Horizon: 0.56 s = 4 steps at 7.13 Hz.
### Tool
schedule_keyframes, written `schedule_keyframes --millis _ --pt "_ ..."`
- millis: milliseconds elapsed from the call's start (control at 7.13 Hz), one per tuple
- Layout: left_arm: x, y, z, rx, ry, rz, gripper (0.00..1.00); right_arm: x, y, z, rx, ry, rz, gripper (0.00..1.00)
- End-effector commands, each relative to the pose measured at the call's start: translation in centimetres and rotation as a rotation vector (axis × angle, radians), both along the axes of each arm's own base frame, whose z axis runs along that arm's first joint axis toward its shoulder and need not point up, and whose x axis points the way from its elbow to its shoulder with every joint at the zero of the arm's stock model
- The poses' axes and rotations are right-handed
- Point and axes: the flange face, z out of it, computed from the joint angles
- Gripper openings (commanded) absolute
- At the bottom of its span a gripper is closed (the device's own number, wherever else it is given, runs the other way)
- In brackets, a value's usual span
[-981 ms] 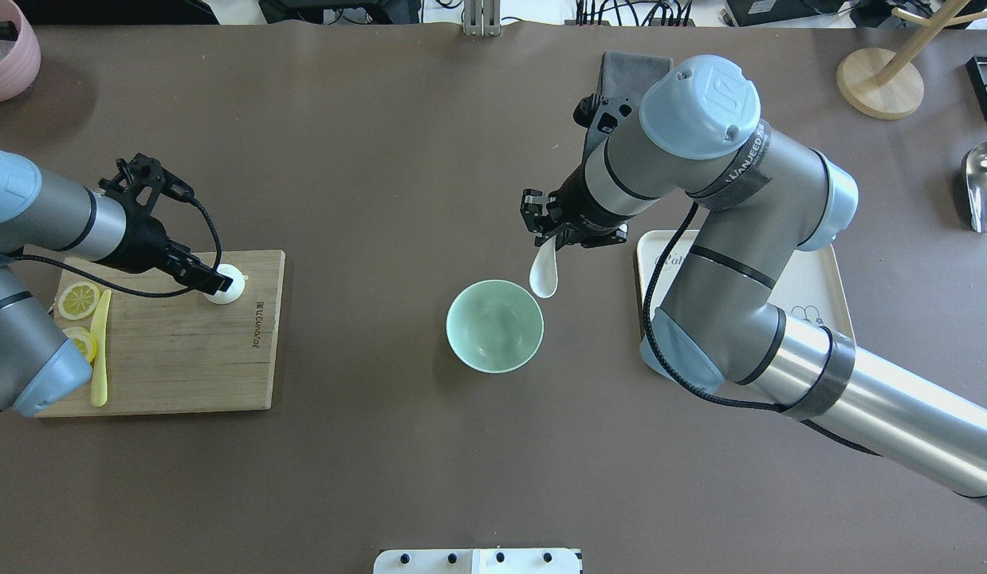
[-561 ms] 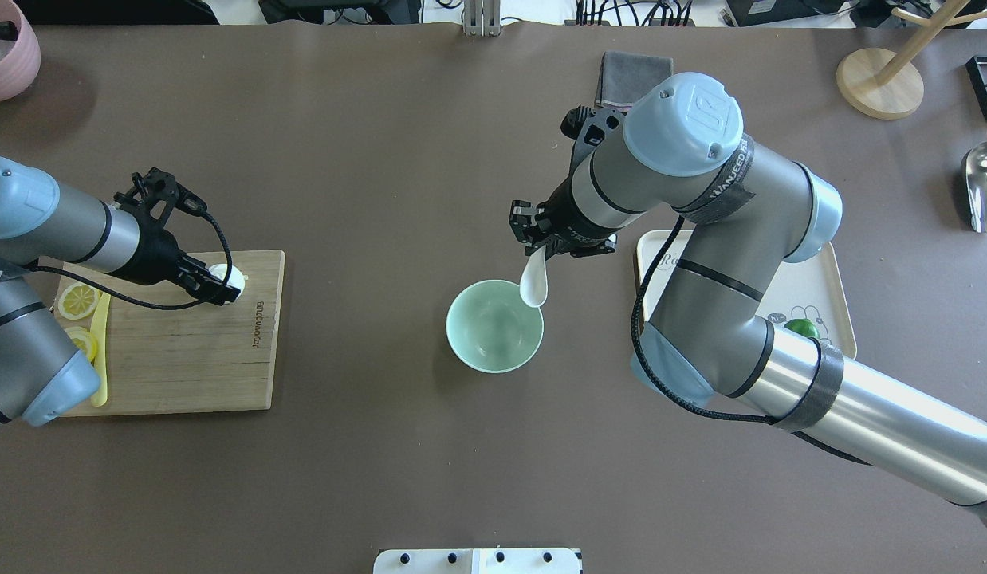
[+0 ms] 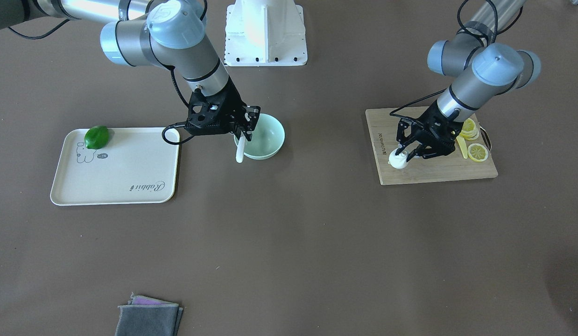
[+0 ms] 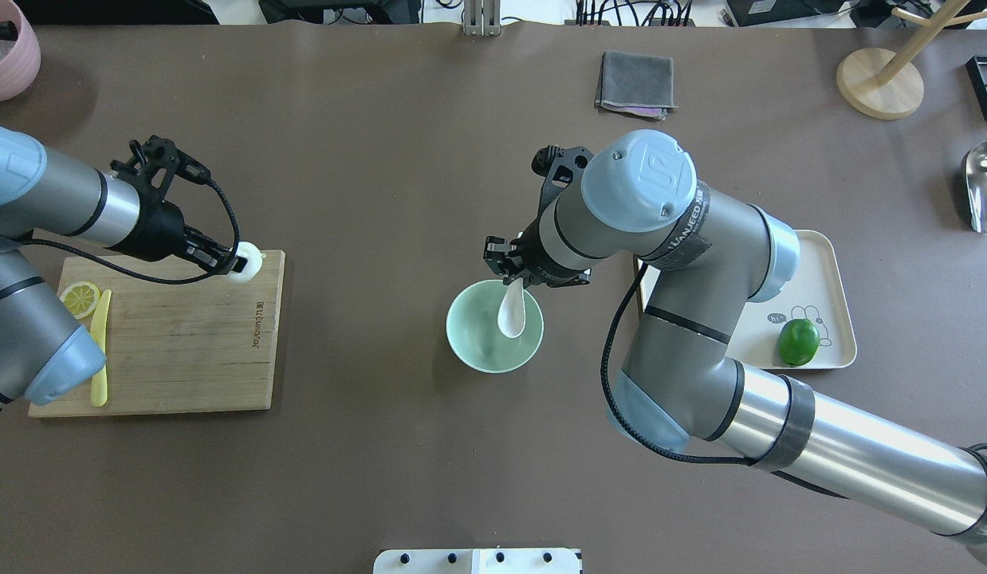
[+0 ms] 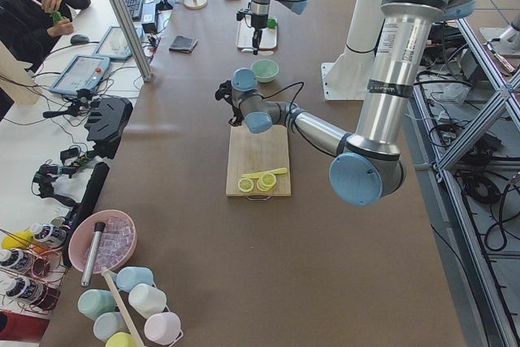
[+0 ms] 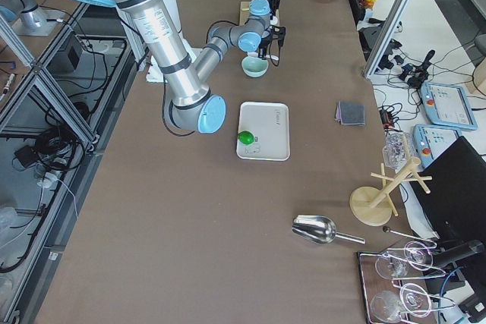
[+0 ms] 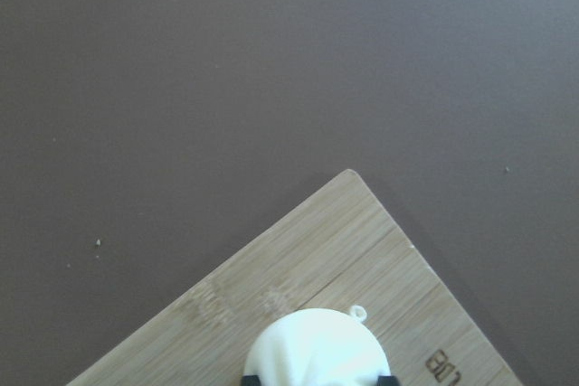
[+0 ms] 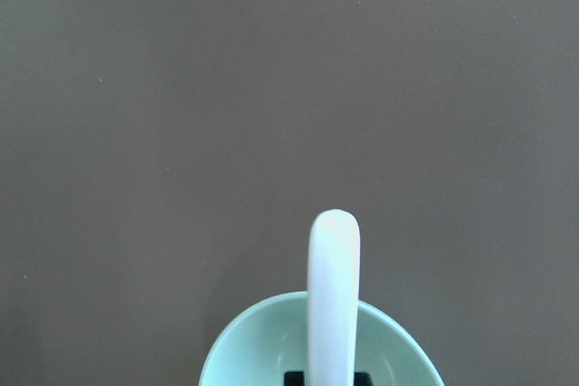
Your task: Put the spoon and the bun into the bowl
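The pale mint-green bowl (image 4: pixel 471 335) stands at mid-table, also in the front view (image 3: pixel 270 138). My right gripper (image 4: pixel 513 279) is shut on the handle of the white spoon (image 4: pixel 511 314). It holds the spoon hanging scoop-down over the bowl's far right part. The right wrist view shows the spoon (image 8: pixel 333 305) above the bowl's rim (image 8: pixel 237 354). My left gripper (image 4: pixel 233 263) is shut on the white bun (image 4: pixel 249 261) at the far right corner of the wooden board (image 4: pixel 182 343). The bun also shows in the left wrist view (image 7: pixel 317 350) and the front view (image 3: pixel 398 160).
Lemon slices (image 4: pixel 79 299) and a yellow knife-like stick (image 4: pixel 100 351) lie on the board's left part. A cream tray (image 4: pixel 820 271) with a green lime (image 4: pixel 797 341) lies right of the bowl. A grey cloth (image 4: pixel 636 82), a wooden stand (image 4: pixel 880 80), a metal scoop (image 4: pixel 984 183) and a pink pot (image 4: pixel 7 56) stand at the table's far edge.
My right gripper has carried the spoon left from beside the bowl to over it. My left gripper has moved the bun toward the board's far right corner.
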Motion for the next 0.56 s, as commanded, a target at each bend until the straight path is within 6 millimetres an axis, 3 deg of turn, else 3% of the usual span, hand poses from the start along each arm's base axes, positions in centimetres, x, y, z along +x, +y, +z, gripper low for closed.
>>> schedule_keyframes --millis 0,140,280,421 --pt "-1.8 -2.5 -4.9 -0.047 0.021 -0.008 0.00 -3.6 2.4 1.2 0.046 0.055 0.033 0.00" --pt "-2.1 -2.3 -5.7 -0.036 0.030 -0.009 0.00 -3.9 2.7 1.4 0.047 0.057 0.026 0.00" --pt "-2.3 -2.3 -6.1 -0.036 0.034 -0.011 0.00 -3.9 2.8 1.0 0.049 0.051 0.026 0.12" --pt "-2.7 -2.0 -6.6 -0.030 0.039 -0.014 0.00 -4.1 2.6 1.0 0.050 0.055 0.026 0.99"
